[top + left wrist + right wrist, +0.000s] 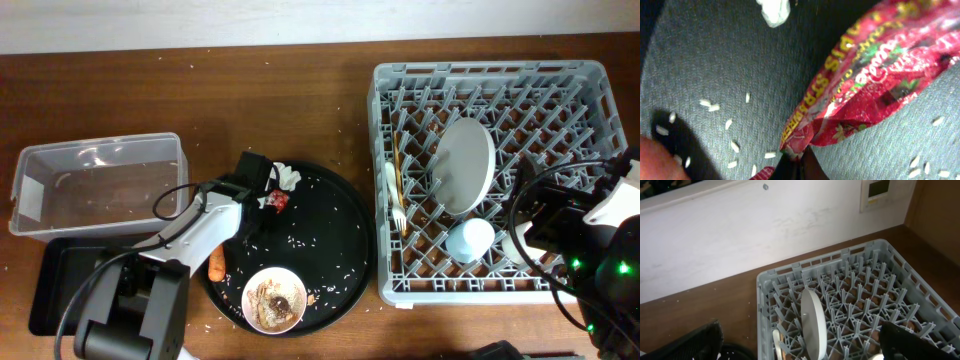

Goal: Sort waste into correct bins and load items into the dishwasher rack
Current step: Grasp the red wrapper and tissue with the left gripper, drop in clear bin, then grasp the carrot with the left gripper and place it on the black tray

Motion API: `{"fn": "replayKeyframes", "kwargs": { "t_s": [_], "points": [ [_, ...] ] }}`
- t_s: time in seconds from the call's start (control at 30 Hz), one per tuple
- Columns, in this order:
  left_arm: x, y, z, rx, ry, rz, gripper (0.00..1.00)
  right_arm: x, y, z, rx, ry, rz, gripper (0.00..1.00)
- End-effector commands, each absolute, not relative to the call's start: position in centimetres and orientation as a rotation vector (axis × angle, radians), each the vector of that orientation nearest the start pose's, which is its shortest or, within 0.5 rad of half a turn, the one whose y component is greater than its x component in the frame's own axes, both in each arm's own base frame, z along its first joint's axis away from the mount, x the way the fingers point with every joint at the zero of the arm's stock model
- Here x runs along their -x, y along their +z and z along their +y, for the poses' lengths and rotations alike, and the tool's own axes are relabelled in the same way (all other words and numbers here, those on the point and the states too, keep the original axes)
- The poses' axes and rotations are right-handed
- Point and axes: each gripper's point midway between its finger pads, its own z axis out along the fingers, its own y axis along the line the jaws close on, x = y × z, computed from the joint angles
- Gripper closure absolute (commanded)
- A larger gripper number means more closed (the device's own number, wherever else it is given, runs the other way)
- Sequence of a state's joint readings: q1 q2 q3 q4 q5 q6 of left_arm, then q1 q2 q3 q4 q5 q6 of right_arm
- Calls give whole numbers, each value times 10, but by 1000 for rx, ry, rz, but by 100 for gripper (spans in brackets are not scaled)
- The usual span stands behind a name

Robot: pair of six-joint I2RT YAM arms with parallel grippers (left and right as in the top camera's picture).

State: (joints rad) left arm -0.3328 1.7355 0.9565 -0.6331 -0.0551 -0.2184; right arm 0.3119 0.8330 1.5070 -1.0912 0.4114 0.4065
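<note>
Left gripper is sitting low over the round black tray. Its jaws are showing as one narrow dark tip, pinching the bottom corner of the shiny red wrapper. The wrapper is lying straight ahead of it, filling about a quarter of the wrist view.

- Crumpled white tissue is lying just past the wrapper, ahead of the gripper.
- Small orange carrot is lying behind the gripper, beside the arm, at the tray's edge.
- White bowl holding brownish food scraps is sitting further back on the tray, well behind the gripper.
- Rice grains are lying scattered around the wrapper.
- Clear tub and shallow black tray are sitting on the counter, off to the gripper's left and well apart from it.

Right gripper is hanging over the dishwasher rack with its fingers spread wide, holding nothing.

- White round plate is standing on edge between the pegs, dead ahead of it.
- Light blue cup is sitting in the rack just to its left.
- White plastic fork and chopsticks are lying along the rack's far left side.
</note>
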Motion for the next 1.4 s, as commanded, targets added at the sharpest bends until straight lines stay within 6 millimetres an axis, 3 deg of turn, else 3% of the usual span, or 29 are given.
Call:
{"fn": "replayKeyframes", "kwargs": {
  "t_s": [0.0, 0.03, 0.07, 0.1, 0.13, 0.2, 0.27, 0.3, 0.37, 0.4, 0.47, 0.5, 0.57, 0.7, 0.73, 0.77, 0.8, 0.83, 0.87, 0.93, 0.97, 1.0, 1.07, 1.1, 1.13, 1.17, 1.23, 1.3, 1.37],
  "points": [
    [-311, 53, -100, -165, -23, 2928, 100, -218, 417, -6, -362, 39, 1908, 1],
    [-320, 106, -91, -125, -6, 2831, 100, -218, 417, -6, -362, 39, 1909, 1],
    [-323, 127, -78, -77, 18, 2786, 100, -218, 417, -6, -362, 39, 1909, 1],
    [-327, 163, -27, 120, 96, 2686, 100, -218, 417, -6, -362, 39, 1908, 1],
    [-326, 173, 15, 299, 154, 2640, 100, -218, 417, -6, -362, 39, 1909, 1],
    [-314, 169, 83, 585, 220, 2625, 100, -218, 417, -6, -362, 39, 1908, 1],
    [-317, 164, 106, 672, 241, 2599, 38, -218, 417, -6, -362, 39, 1909, 1],
    [-325, 173, 108, 666, 237, 2560, 23, -218, 417, -6, -362, 39, 1909, 1],
    [-339, 187, 90, 612, 93, 2535, 23, -218, 417, -6, -362, 39, 1909, 1],
    [-345, 188, 68, 552, -24, 2543, 25, -218, 417, -6, -362, 39, 1909, 1],
    [-375, 180, -17, 9, -171, 2566, 29, -218, 417, -6, -362, 39, 1909, 1],
    [-384, 160, -59, -194, -184, 2588, 29, -218, 417, -6, -362, 39, 1909, 1],
    [-400, 103, -105, -352, -131, 2657, 31, -218, 417, -6, -362, 39, 1909, 1],
    [-414, 22, -147, -469, -161, 2716, 33, -218, 417, -6, -362, 39, 1909, 1],
    [-411, 9, -147, -476, -156, 2745, 39, -218, 417, -6, -362, 39, 1909, 1],
    [-409, 4, -146, -478, -156, 2758, 53, -218, 417, -6, -362, 39, 1909, 1],
    [-409, 5, -148, -480, -172, 2755, 79, -218, 417, -6, -362, 39, 1909, 1],
    [-409, 12, -152, -485, -204, 2749, 96, -218, 417, -6, -362, 39, 1909, 1],
    [-410, 27, -152, -457, -209, 2749, 100, -218, 417, -6, -362, 39, 1909, 1],
    [-404, 95, -137, -418, -151, 2739, 100, -218, 417, -6, -362, 39, 1909, 1],
    [-401, 120, -114, -367, -52, 2737, 100, -218, 417, -6, -362, 39, 1909, 1],
    [-391, 152, -51, -186, 128, 2740, 100, -218, 417, -6, -362, 39, 1909, 1],
    [-387, 158, 18, 93, 209, 2751, 100, -218, 417, -6, -362, 39, 1909, 1],
    [-383, 151, 60, 264, 192, 2769, 96, -218, 417, -6, -362, 39, 1909, 1],
    [-382, 150, 72, 335, 159, 2760, 63, -218, 417, -6, -362, 39, 1909, 1],
    [-383, 153, 72, 349, 107, 2751, 45, -218, 417, -6, -362, 39, 1909, 1],
    [-369, 171, 66, 335, 96, 2760, 25, -218, 417, -6, -362, 39, 1909, 1],
    [-351, 210, 52, 288, 98, 2692, 23, -218, 417, -6, -362, 39, 1909, 1],
    [-331, 218, 29, 299, -12, 2715, 32, -218, 417, -6, -362, 39, 1909, 1]
  ]
}}
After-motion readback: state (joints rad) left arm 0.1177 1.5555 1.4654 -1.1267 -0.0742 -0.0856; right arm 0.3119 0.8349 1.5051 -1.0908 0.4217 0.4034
